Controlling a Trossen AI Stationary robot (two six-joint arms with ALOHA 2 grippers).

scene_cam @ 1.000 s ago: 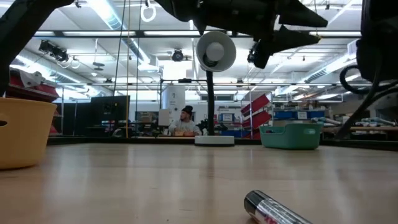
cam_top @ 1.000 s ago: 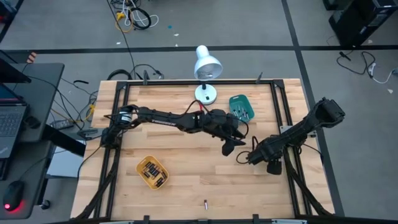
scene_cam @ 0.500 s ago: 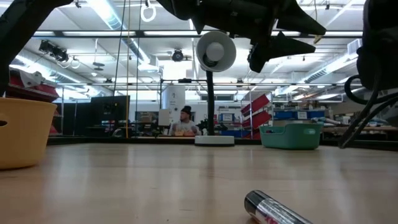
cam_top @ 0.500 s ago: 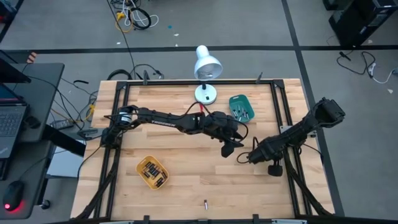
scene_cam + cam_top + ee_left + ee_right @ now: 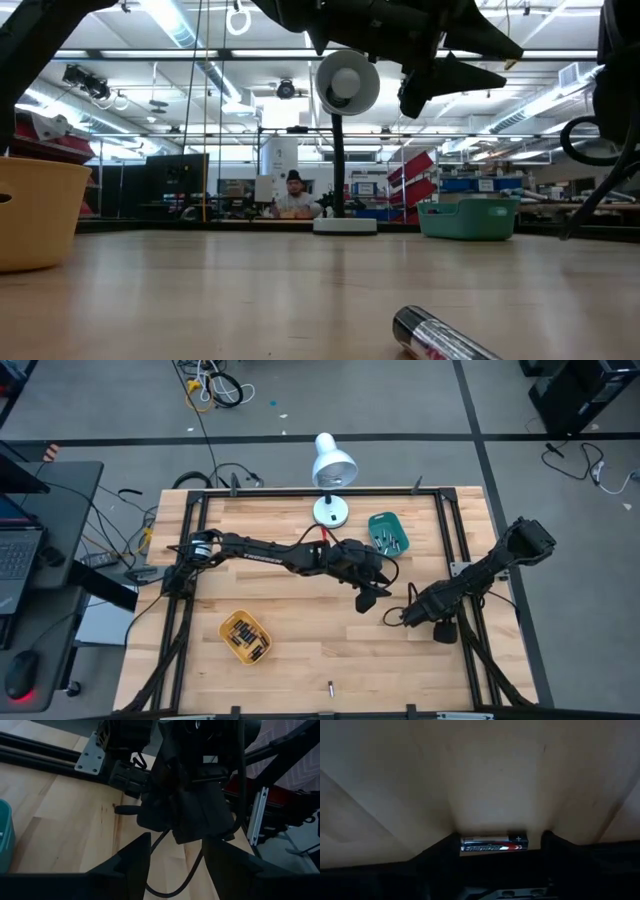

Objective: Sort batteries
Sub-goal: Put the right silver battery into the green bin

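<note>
In the right wrist view one battery (image 5: 493, 844), silver and dark with red print, lies on the wood between my right gripper's (image 5: 496, 854) open fingers, lengthwise from finger to finger, with a gap at one end. That gripper (image 5: 389, 616) is low over the table, right of centre. My left gripper (image 5: 366, 600) hangs open just beside it, high above the table (image 5: 480, 60), with nothing between its fingers (image 5: 175, 865). Another battery (image 5: 330, 686) lies alone near the front edge (image 5: 440, 336). The yellow tray (image 5: 245, 638) and the teal tray (image 5: 387, 532) each hold several batteries.
A white desk lamp (image 5: 333, 460) stands on its round base (image 5: 331, 511) at the table's far edge, left of the teal tray. Black rails (image 5: 185, 600) frame the table's sides. Bare wood lies between the yellow tray and the grippers.
My left gripper's fingers have spread a little wider while it hangs in place above the table.
</note>
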